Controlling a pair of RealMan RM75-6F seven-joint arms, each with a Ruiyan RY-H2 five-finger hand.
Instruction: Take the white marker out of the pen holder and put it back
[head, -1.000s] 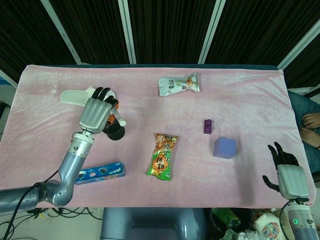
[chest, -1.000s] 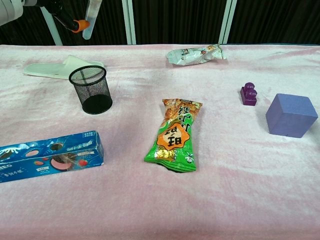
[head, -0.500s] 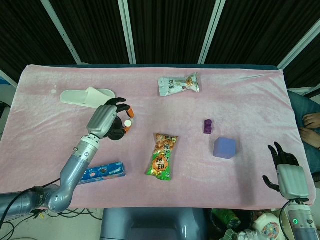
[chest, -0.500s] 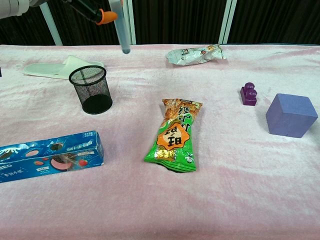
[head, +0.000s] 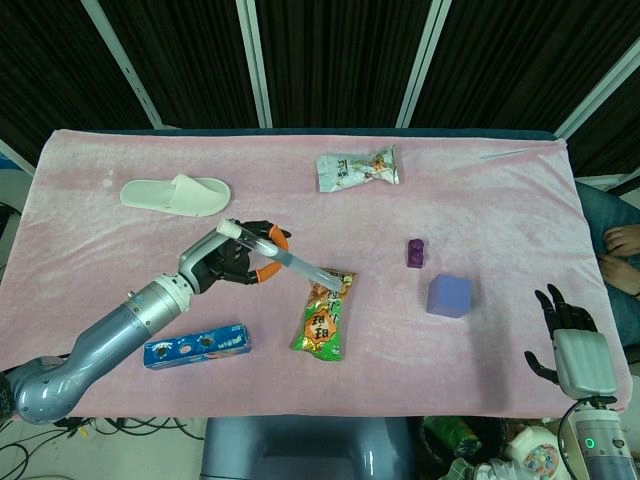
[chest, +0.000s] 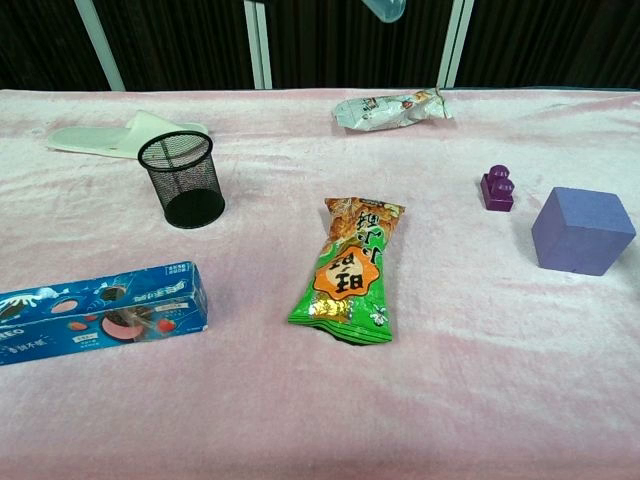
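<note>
First half done: white marker (head: 283, 259) is out of the mesh pen holder (chest: 182, 179), pinched in the left hand (head: 232, 265) fingers, held aloft and pointing toward 4 o'clock over the snack bag (head: 322, 314); holder looks empty, though its inside is only partly visible. Putting it back remains. Right hand (head: 572, 340) idles at the 4 o'clock bench (head: 500, 200) edge, fingers spread; pink cloth cover, dark curtains behind.

The left hand (head: 228, 264) reaches out over the table, fingers curled round the white marker (head: 280, 257) — the right hand (head: 572, 335) hangs low, fingers spread.
</note>
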